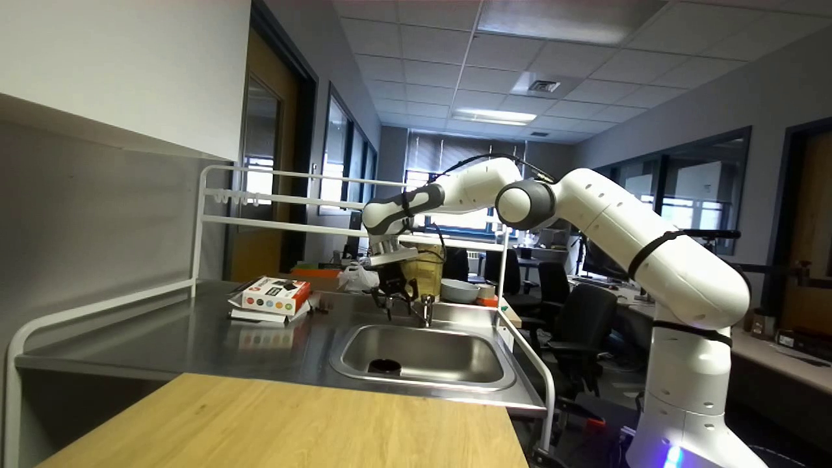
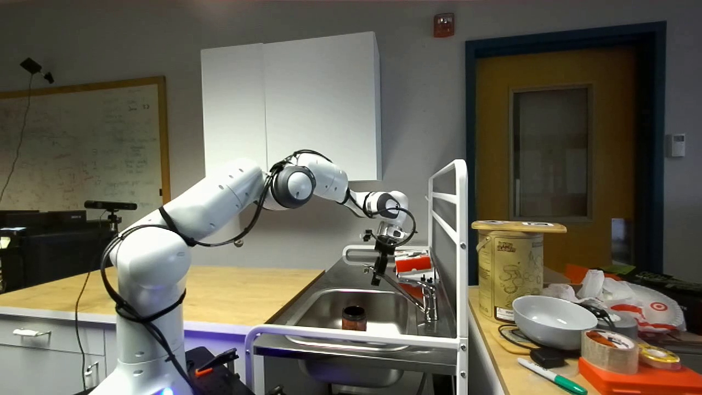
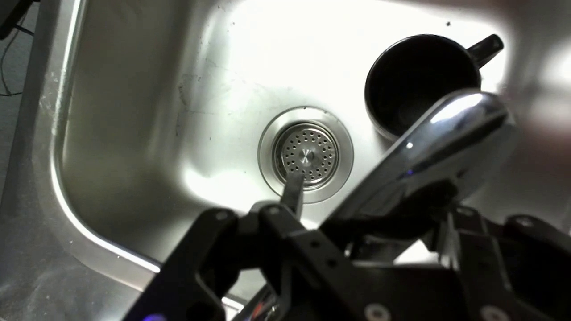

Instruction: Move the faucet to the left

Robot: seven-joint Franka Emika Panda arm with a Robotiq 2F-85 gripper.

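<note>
Steel counter (image 1: pixel 162 331) spreads across the left of an exterior view, with the sink (image 1: pixel 455 364) set into it below centre. My target, the faucet (image 1: pixel 426 311), stands at the sink's upper edge, near mid-frame; in the wrist view its chrome spout (image 3: pixel 428 169) slants across the right half, overlapping the rim of a dark mug (image 3: pixel 421 80). I have the jaws spread, seemingly one to each side of that spout; whether either touches it I can't make out. I judge I'm at the releasing step, the sideways swing already made. Next I'd want the jaws opened wider, then a lift away from the spout, leaving it at the left.
</note>
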